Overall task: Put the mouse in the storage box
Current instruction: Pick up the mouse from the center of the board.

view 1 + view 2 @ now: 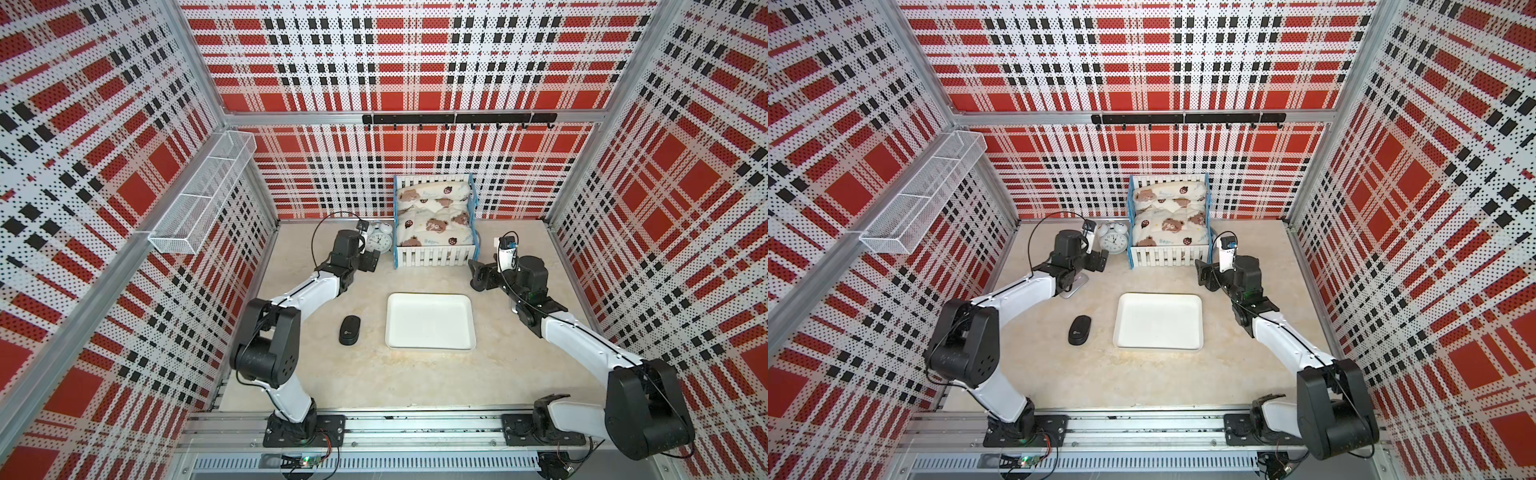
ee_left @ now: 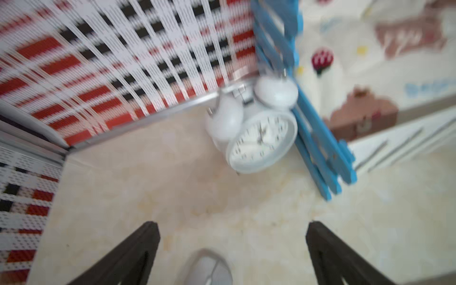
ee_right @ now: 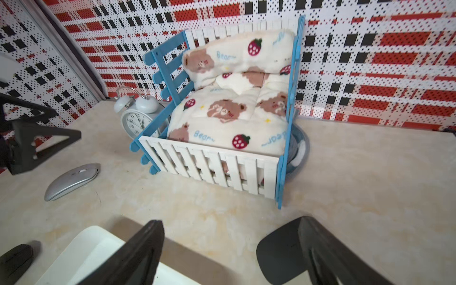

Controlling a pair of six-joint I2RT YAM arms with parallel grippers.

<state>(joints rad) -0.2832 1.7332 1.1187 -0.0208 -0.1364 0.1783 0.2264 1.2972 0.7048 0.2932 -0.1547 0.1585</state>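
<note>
- We find the black mouse (image 1: 349, 330) just beside the box (image 1: 430, 348), outside it.
- Left gripper (image 2: 232, 224) spread, empty, over a silver mouse (image 2: 208, 267) beyond the box.
- Right gripper (image 3: 230, 220) likewise spread, empty.

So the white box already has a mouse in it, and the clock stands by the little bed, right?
No. Both top views show the storage box empty, with the black mouse lying beside it. The clock does stand by the little bed.
</note>
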